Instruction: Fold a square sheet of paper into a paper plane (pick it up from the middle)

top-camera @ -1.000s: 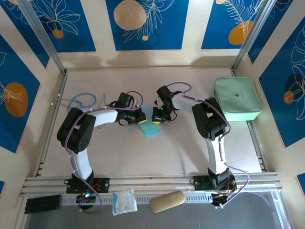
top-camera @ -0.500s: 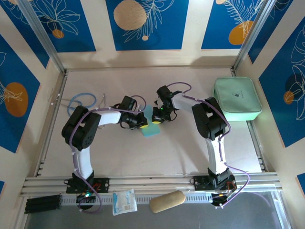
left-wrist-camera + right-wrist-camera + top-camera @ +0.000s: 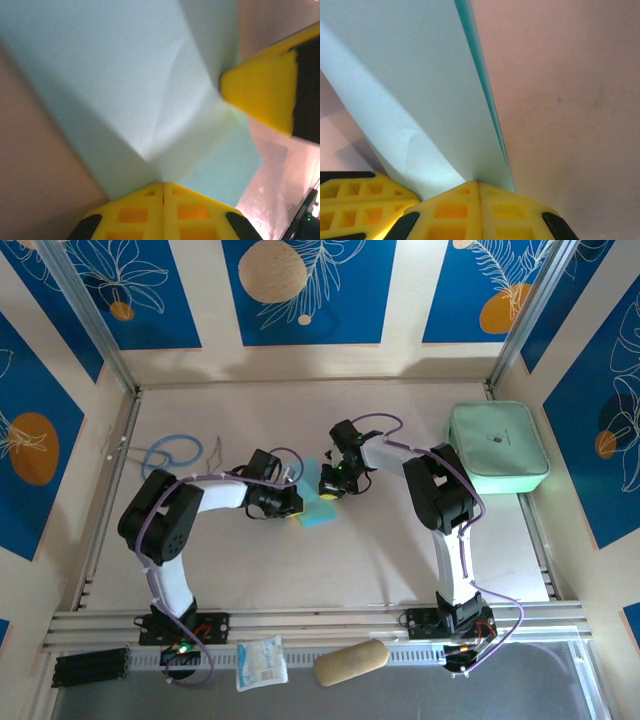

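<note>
- the thin light-blue paper sheet (image 3: pixel 320 512) is partly covered by the left gripper (image 3: pixel 294 504) and right gripper (image 3: pixel 329 489) in the top view; its full outline cannot be told;
- in the left wrist view the sheet (image 3: pixel 125 75) is blurred and runs past the top edge; the right gripper's yellow finger (image 3: pixel 262 92) is cut by the right edge;
- in the right wrist view the sheet (image 3: pixel 405 85) runs off the top edge.

Rear overhead view; both wrist views tight on the same sheet (image 3: pixel 125 90)
</note>
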